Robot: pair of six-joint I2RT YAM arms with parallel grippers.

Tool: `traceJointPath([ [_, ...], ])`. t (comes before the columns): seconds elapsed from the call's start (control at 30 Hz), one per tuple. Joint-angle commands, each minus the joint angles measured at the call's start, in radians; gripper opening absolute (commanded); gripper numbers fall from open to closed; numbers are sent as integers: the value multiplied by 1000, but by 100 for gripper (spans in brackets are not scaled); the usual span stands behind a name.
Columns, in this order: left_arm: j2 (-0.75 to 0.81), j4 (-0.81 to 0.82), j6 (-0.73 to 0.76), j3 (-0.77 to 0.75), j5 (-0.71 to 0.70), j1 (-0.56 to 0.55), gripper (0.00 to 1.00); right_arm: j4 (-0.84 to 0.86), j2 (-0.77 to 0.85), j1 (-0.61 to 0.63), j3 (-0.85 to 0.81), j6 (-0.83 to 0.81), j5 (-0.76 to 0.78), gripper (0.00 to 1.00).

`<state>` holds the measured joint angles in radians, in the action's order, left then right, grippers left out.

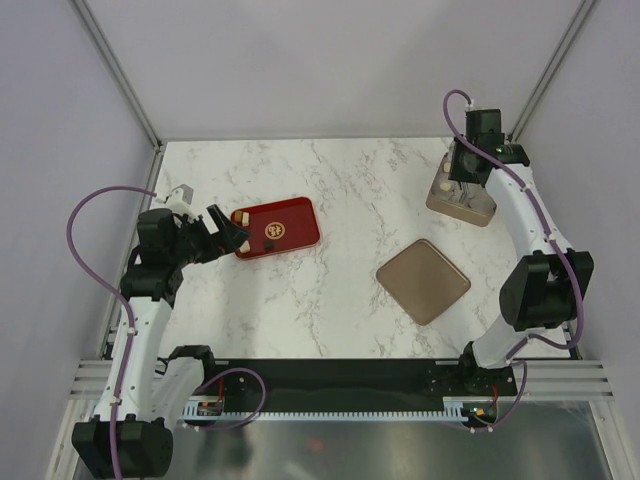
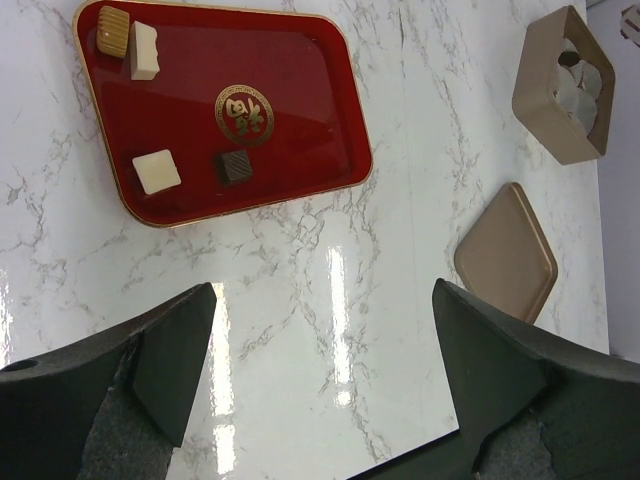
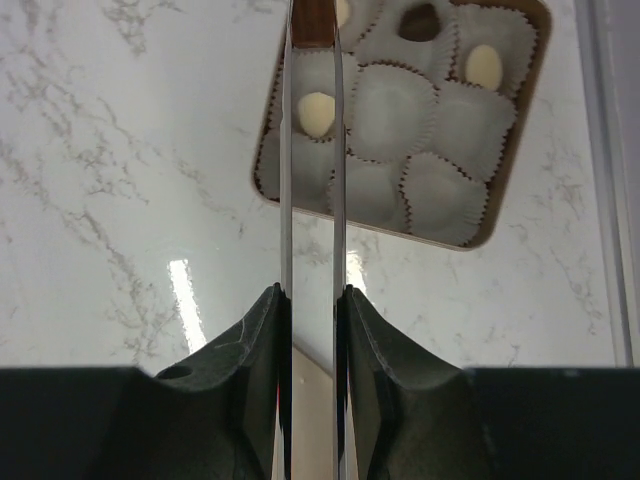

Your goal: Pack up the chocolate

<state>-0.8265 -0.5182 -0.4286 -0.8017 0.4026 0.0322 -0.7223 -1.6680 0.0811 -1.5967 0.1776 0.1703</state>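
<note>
Hovering just off the tray's (image 2: 300,100) left end, the left fingers (image 1: 230,233) stand spread wide and hold nothing. Four pieces of chocolate (image 2: 157,170) wait on the tray. Its glossy floor could let them skate if a finger nudges the rim. Right of the tray, the lid (image 2: 505,250) lies flat on the desk (image 2: 400,180). Farther right, the right fingers (image 3: 278,325) are clamped on thin tongs (image 3: 285,150) over the box (image 2: 538,115), where four pieces sit in paper cups. Whether the tips carry a piece cannot be told. The narrow blades could drop one or snag a cup.
</note>
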Motion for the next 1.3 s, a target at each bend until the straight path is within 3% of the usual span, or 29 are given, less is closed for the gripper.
traceJointPath([
  [0.0,1,23,27,-4,28,-3,97,-12,57,-44,14,23,63,31],
  [0.27,-19,23,24,-5,36,-3,97,-11,56,-156,96,20,92,31],
  [1.27,-25,23,22,-4,47,-3,97,67,-4,-165,149,29,-71,37],
])
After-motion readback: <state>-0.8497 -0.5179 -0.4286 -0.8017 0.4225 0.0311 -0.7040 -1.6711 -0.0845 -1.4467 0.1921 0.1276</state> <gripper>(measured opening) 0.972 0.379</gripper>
